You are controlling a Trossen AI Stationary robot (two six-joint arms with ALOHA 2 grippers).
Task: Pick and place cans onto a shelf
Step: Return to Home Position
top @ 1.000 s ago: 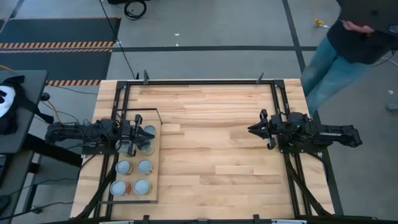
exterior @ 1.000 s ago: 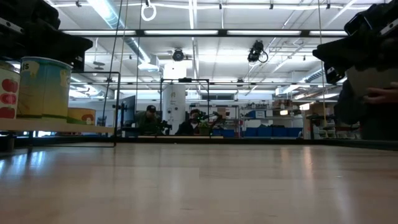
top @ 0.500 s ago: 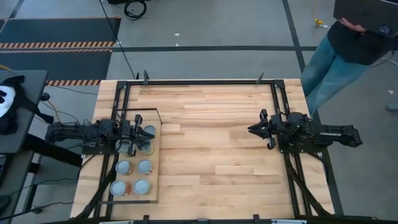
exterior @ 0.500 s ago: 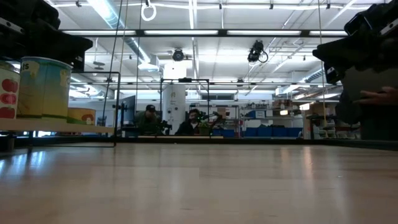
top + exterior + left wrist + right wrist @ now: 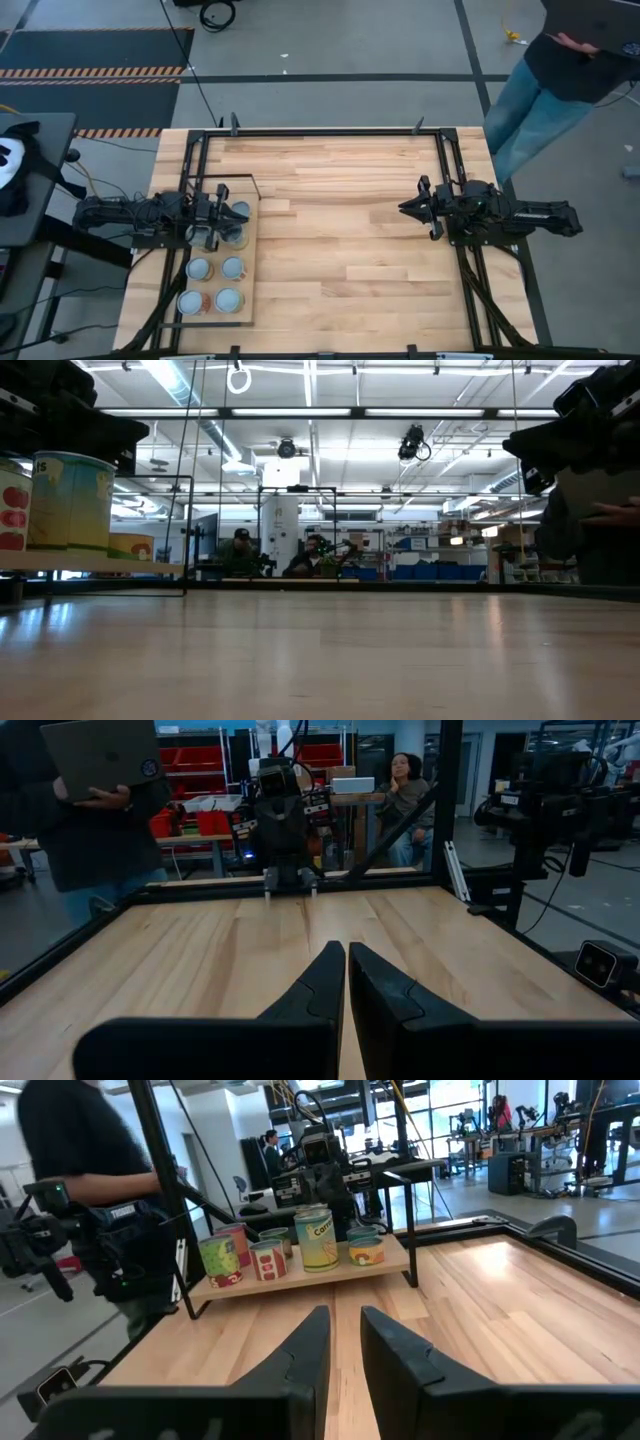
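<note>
Nothing on the butcher-block table has moved in the last second: both arms and every can lie exactly as before. The only change is beyond the far right corner, where the standing person has shifted the laptop a little; in the low view their hand at the right edge has crept slightly.

The shelf, a light-wood board in a thin black frame raised on black legs, sits at the near left of the table. The left arm reaches in from the left edge and the left gripper hangs over the far part of the shelf, its fingers together with only a hairline slit between them, holding nothing. The right gripper hangs well apart at the right side of the table, pointing left toward the shelf, its fingers narrowly apart and empty.

Eight cans stand upright on the shelf in two rows, the two farthest partly under the left gripper. Among them are a tall green-yellow can and a short red-labelled can.
</note>
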